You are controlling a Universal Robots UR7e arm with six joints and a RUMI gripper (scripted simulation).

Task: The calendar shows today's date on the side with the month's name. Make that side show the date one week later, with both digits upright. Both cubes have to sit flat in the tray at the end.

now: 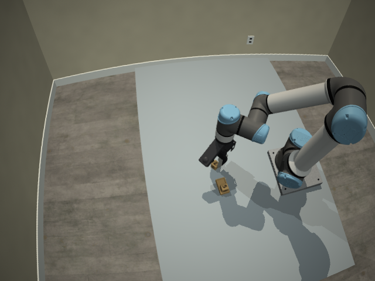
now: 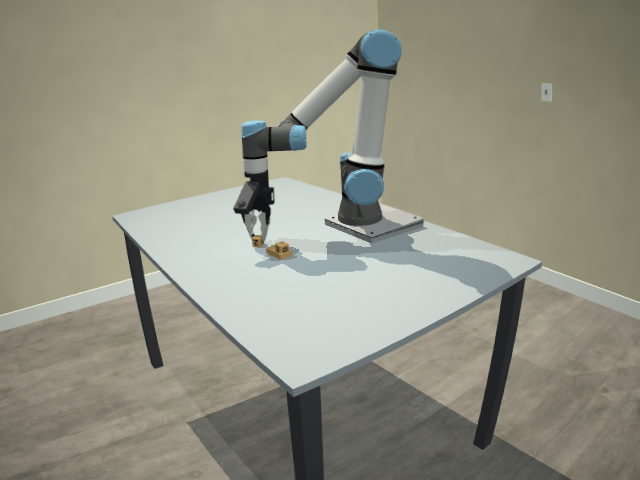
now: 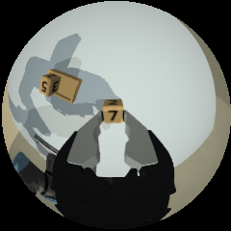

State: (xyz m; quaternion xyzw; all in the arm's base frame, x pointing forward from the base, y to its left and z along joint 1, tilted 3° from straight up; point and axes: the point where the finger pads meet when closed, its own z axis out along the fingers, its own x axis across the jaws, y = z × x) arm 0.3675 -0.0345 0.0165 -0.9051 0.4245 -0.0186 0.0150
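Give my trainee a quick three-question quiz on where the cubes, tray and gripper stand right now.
1. True or false: the gripper holds a cube.
2. Which digit on the held cube faces the wrist camera? A) 3 B) 7 C) 0
3. How many cubes sit in the tray on the table?

Key:
1. True; it is pinched at the fingertips.
2. B
3. One: the other cube, with one slot vacant.
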